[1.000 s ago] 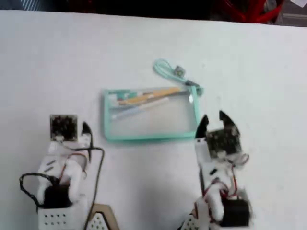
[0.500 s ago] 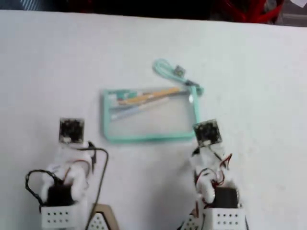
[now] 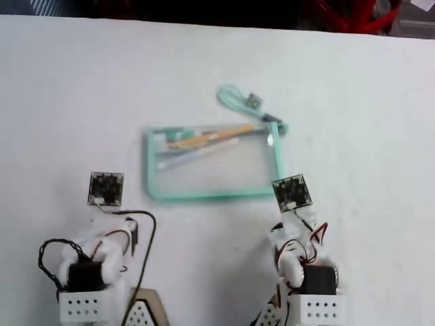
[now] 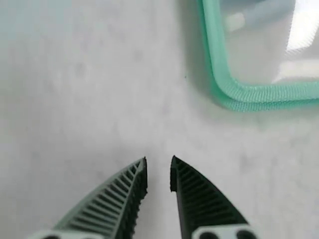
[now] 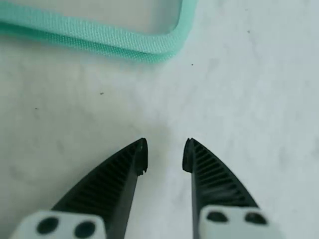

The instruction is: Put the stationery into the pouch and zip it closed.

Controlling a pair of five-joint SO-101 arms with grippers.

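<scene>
I had drawn both arms back toward the desk's near edge. My left gripper (image 4: 158, 168) and right gripper (image 5: 165, 151) were slightly parted and empty. One clear, teal-edged pouch (image 3: 217, 175) lay mid-desk.

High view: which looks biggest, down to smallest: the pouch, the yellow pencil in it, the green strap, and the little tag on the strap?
1. pouch
2. yellow pencil and green strap: they look about alike in length, so I won't rank one over the other
3. little tag

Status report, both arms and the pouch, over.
Both empty: left gripper and right gripper slightly open, beside the pouch near corners. Inside it, stationery; zip state unclear. Nothing in the way.
</scene>
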